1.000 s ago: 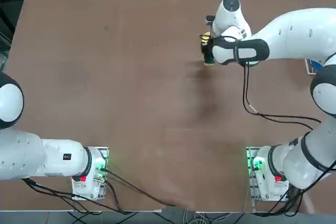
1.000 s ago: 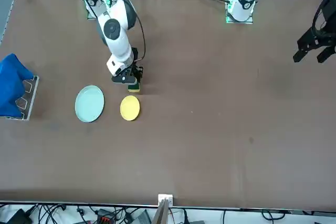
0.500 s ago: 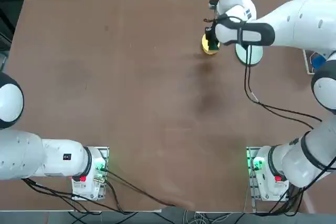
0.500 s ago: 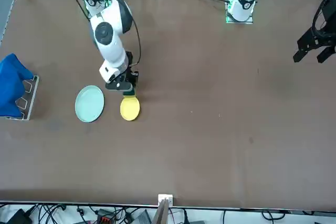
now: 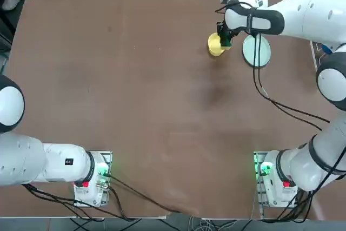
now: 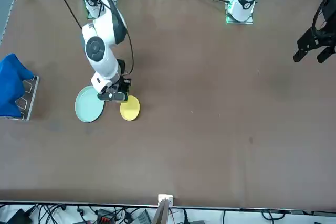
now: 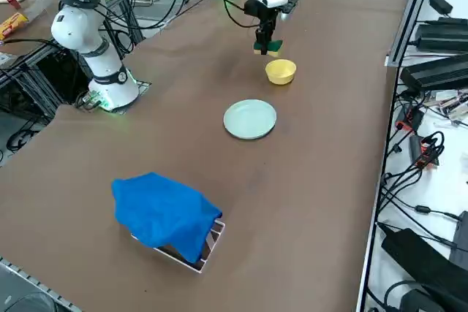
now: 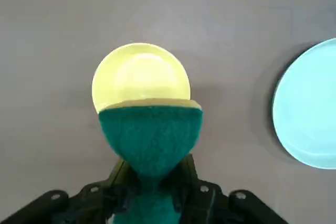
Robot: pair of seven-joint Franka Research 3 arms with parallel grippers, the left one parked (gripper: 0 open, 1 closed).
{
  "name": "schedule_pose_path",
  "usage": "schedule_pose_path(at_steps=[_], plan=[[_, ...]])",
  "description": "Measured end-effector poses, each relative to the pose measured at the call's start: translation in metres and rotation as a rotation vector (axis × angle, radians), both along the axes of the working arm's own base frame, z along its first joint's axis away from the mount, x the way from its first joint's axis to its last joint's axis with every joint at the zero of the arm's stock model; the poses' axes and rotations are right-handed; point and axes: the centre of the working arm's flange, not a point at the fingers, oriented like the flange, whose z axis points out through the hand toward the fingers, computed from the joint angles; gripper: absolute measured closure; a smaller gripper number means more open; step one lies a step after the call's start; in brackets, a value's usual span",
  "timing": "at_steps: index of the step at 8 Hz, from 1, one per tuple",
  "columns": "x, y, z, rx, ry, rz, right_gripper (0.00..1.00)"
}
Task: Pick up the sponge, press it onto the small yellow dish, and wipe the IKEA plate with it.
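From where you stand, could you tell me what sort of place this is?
Probably a robotics lab. The right gripper holds a sponge above a small yellow dish on a brown-covered table, with cables and power units alongside.

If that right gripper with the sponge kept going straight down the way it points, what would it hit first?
Probably the small yellow dish: the right gripper points down with the sponge pinched in it, above the dish or its near rim. Depth is unclear, so it might clip the rim.

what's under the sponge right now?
The sponge, pinched in the right claw, hangs above the small yellow dish. The dish's near rim is covered by the sponge; the rest looks bare.
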Motion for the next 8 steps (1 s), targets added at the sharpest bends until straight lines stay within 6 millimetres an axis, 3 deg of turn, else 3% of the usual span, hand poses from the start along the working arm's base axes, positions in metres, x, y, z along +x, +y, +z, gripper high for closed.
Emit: schedule_pose_path(at_steps=[2,8], plan=[[0.004,0.002,-0.006,-0.001,0.009,0.008,0.62],[0.011,0.002,-0.049,-0.019,0.069,0.021,0.62]])
